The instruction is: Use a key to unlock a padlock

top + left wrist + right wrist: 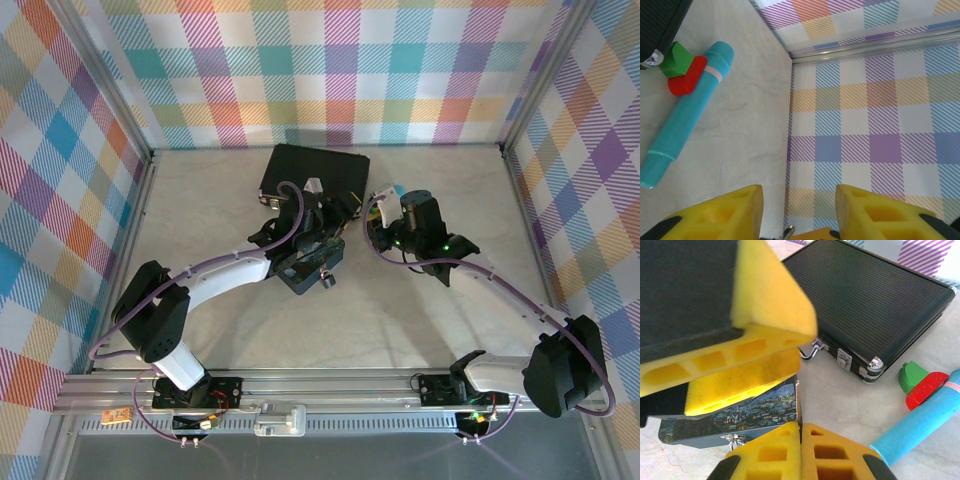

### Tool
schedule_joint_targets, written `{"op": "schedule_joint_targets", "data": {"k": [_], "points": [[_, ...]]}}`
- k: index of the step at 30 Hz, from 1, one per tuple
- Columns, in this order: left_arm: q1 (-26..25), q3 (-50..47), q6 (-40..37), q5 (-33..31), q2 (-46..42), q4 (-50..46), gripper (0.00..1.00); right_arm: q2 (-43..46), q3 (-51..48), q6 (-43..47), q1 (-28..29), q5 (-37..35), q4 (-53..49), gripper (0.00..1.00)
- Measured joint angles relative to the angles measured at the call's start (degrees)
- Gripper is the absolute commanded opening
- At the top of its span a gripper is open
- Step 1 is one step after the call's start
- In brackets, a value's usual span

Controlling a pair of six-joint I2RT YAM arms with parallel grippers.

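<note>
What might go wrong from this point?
The left gripper sits very close to the shut right gripper beside the blue painted tin box; a move by either may knock them together or shove the tin. The long teal stick lies near, so a sweeping arm may roll it.

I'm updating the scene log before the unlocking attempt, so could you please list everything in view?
black case: one, black with metal latches, far middle of the table.
painted tin: one, blue with a starry scene, just in front of the case.
teal stick: one, teal, lying right of the case.
red piece: one, red, against the stick, near its end.
green block: one, green, against the red piece, by the case corner.
silvery fitting: one, silver, on the tin's front edge; too small to identify.
left gripper: one, yellow fingers apart, by the tin.
right gripper: one, yellow fingers shut, by the tin.
</note>
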State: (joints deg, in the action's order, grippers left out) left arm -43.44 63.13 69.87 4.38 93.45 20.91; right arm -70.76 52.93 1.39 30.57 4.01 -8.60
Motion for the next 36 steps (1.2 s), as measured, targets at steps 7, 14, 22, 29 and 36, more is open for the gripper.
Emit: {"op": "schedule_joint_targets", "data": {"k": [7, 14, 22, 29, 36], "points": [[-0.42, 1.25, 0.79, 0.02, 1.77, 0.02, 0.32, 0.00, 0.00, 0.61, 0.26, 0.04, 0.55, 0.00], [-0.81, 1.27, 1.33, 0.02, 2.19, 0.00, 0.29, 0.00, 0.00, 1.05, 0.26, -0.42, 1.27, 0.00], [-0.90, 1.53, 1.53, 0.02, 2.71, 0.00, 0.14, -0.02, 0.00, 1.27, 0.33, -0.57, 1.22, 0.00], [-0.94, 1.64, 1.22, -0.42, 3.08, -0.50, 0.00, -0.02, -0.44, 1.22, 0.42, -0.50, 1.20, 0.00], [-0.94, 2.19, -2.10, -0.39, 3.37, -1.33, 0.00, 0.70, -0.44, -1.09, -0.09, 1.44, 0.37, 0.29]]}}
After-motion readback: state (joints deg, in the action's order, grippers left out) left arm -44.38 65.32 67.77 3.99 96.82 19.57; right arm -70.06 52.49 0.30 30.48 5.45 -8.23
